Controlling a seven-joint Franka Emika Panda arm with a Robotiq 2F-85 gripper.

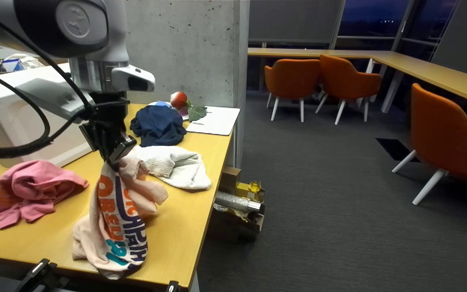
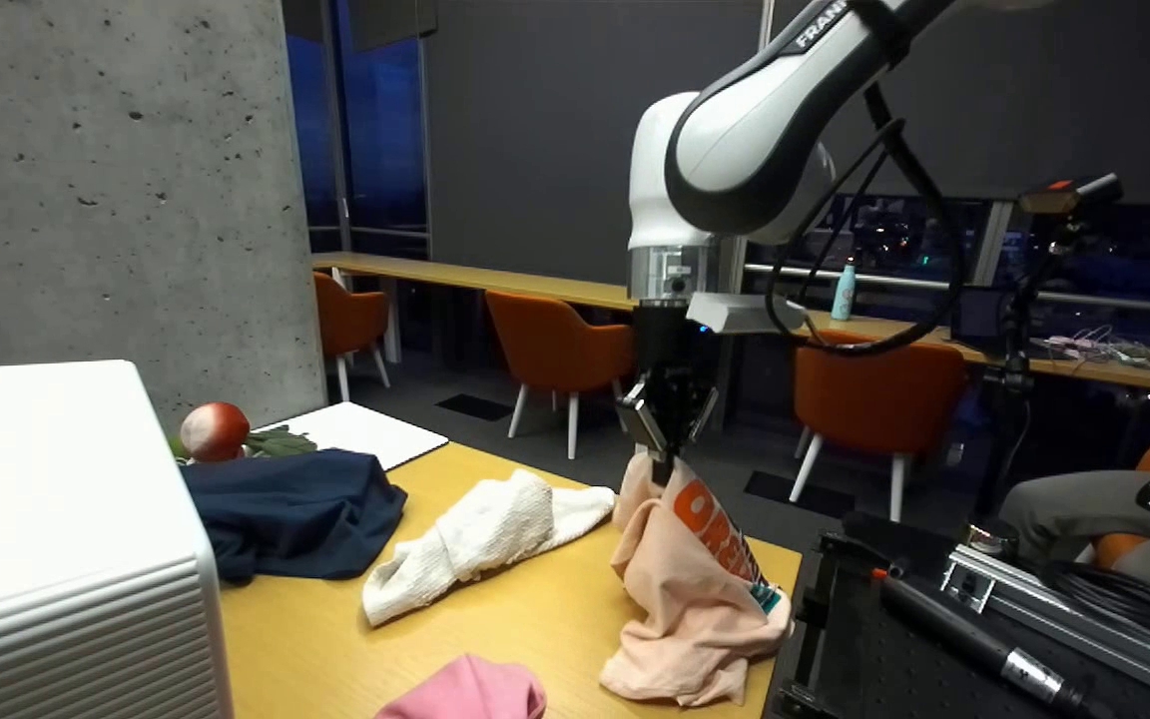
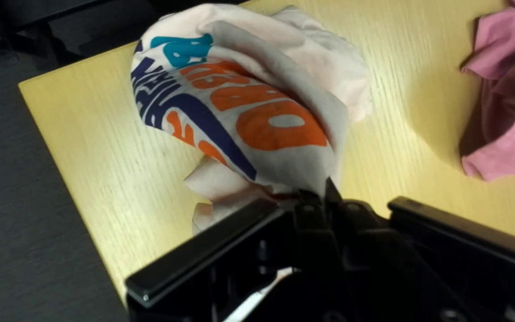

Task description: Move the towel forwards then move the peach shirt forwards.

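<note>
Peach shirt [image 1: 116, 227], boldly lettered, hangs from fingers [image 3: 313, 223] pinched together on its gathered top, lower folds resting on the surface [image 1: 178, 231]. Holding it high likely helps it trail forward without bunching. The white towel [image 1: 191, 172] lies nearby, toward the concrete wall [image 1: 185, 52], apparently already placed.

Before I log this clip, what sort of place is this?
Likely an office or shared workspace, judging by the orange armchairs, the long counter by the windows and the bare concrete wall.
</note>
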